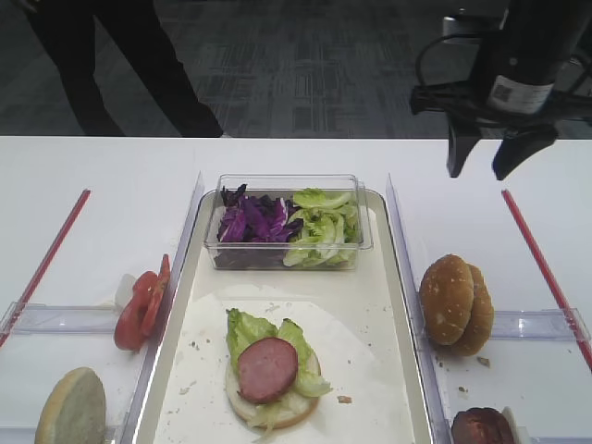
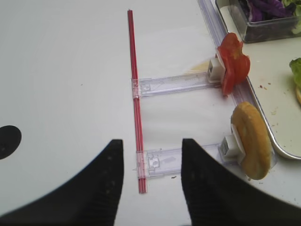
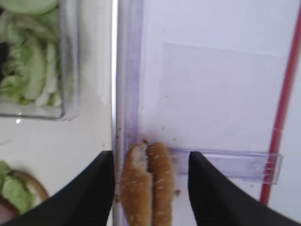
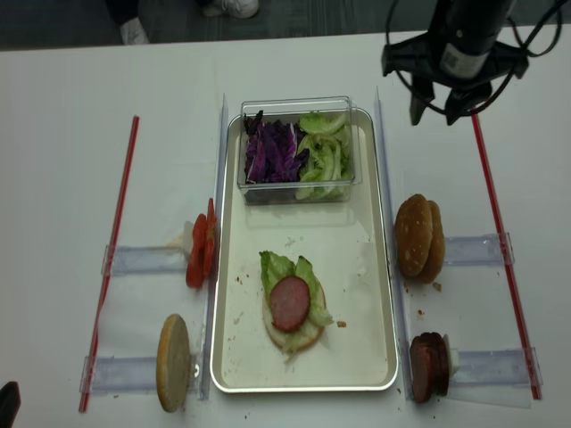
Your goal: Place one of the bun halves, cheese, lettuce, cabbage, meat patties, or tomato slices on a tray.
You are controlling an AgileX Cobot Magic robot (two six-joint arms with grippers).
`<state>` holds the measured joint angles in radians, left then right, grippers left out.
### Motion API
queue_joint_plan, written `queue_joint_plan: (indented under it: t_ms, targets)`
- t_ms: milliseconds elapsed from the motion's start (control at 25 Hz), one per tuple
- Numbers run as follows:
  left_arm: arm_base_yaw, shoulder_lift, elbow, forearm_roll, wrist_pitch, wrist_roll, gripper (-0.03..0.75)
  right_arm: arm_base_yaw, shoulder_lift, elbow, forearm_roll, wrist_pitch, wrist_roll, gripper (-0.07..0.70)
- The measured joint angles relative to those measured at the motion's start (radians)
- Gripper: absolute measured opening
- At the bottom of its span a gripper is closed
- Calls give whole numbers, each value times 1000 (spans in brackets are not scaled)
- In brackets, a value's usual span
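Note:
My right gripper (image 1: pixel 481 168) (image 4: pixel 437 114) hangs open and empty, above the table's back right. In its wrist view the jaws (image 3: pixel 150 155) frame two bun halves (image 3: pixel 146 188) (image 1: pixel 455 305) standing on edge below, right of the tray (image 1: pixel 370 296) (image 4: pixel 357 259). On the tray lies a bun bottom with lettuce and a meat patty (image 1: pixel 268 370). Left of it stand tomato slices (image 1: pixel 139 310) (image 2: pixel 233 66) and another bun half (image 1: pixel 72 409) (image 2: pixel 251 139). Meat patties (image 1: pixel 481 427) sit front right. My left gripper (image 2: pixel 151 143) is open over a red strip. Cheese is out of view.
A clear tub (image 1: pixel 365 236) at the tray's back holds purple cabbage (image 1: pixel 254 222) and lettuce (image 1: pixel 319 227). Red strips (image 1: pixel 546 268) (image 2: pixel 135 108) and clear plastic holders (image 1: pixel 541 324) flank the tray on both sides. A person's legs (image 1: pixel 120 65) stand behind the table.

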<state>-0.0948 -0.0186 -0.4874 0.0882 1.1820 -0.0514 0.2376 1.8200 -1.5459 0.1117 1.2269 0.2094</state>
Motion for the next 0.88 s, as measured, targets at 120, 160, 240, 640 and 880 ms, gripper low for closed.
queue_joint_plan:
  t_ms: [120,160,240,640,880]
  targets:
    - [0,0,0,0,0,0,305,-67,0,0,-17,2,-21,374]
    - [0,0,0,0,0,0,305,-83,0,0,-19,2,-26,375]
    - [0,0,0,0,0,0,305,-110,0,0,-23,2,-43,375]
    - [0,0,0,0,0,0,305,-121,-20,0,-25,2,-97,374]
    - [0,0,0,0,0,0,305,-121,-155,82,-16,2,-97,374]
